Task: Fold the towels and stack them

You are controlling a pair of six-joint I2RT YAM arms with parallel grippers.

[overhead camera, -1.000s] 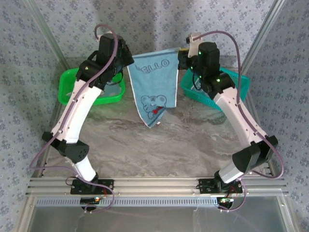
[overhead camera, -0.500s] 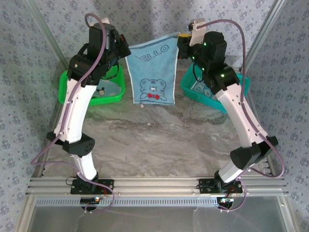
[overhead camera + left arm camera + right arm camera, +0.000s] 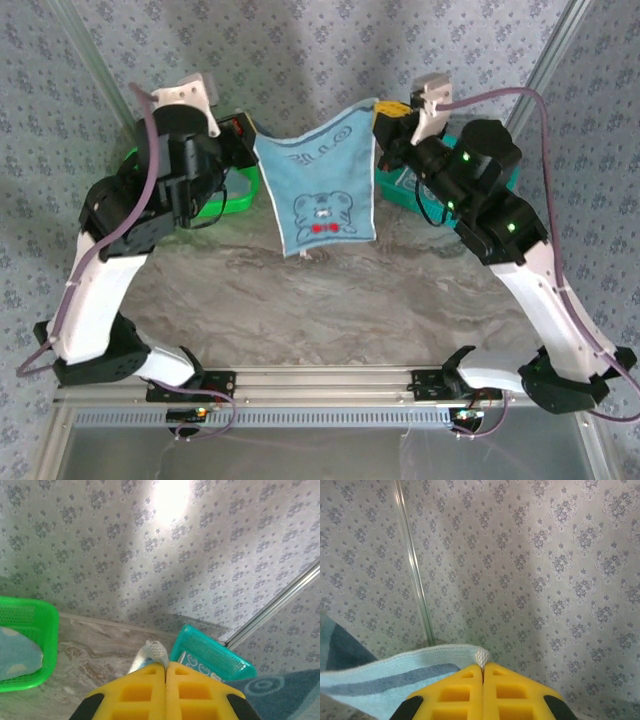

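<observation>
Down at the near rail sit the two arm bases, elbows flung wide, with the marbled bench (image 3: 330,300) stretching away in front of them. Over its far half hangs the towel (image 3: 318,185) — tiger print facing us, top edge sagging a little between its corners. Whether the lower edge touches the stone, I can't tell. The left pincer (image 3: 250,138) is clenched on the left top corner. Its wrist view has the yellow fingers (image 3: 145,690) pressed together with a white nub of hem poking out. The right pincer (image 3: 380,108) is likewise clamped on the other corner. Behind the cloth are the green basket (image 3: 225,207), with what looks like a second towel (image 3: 15,655) in it, and the teal basket (image 3: 395,190).

This is the spreading step, I'd say: opened in the air, not yet laid. The next move calls for lowering both corners together and drawing the cloth towards us so it lands flat for the fold.

Against a second ago — big change. Then it dangled in a lopsided point. Now it hangs square, and both arms have swung outward and up.
</observation>
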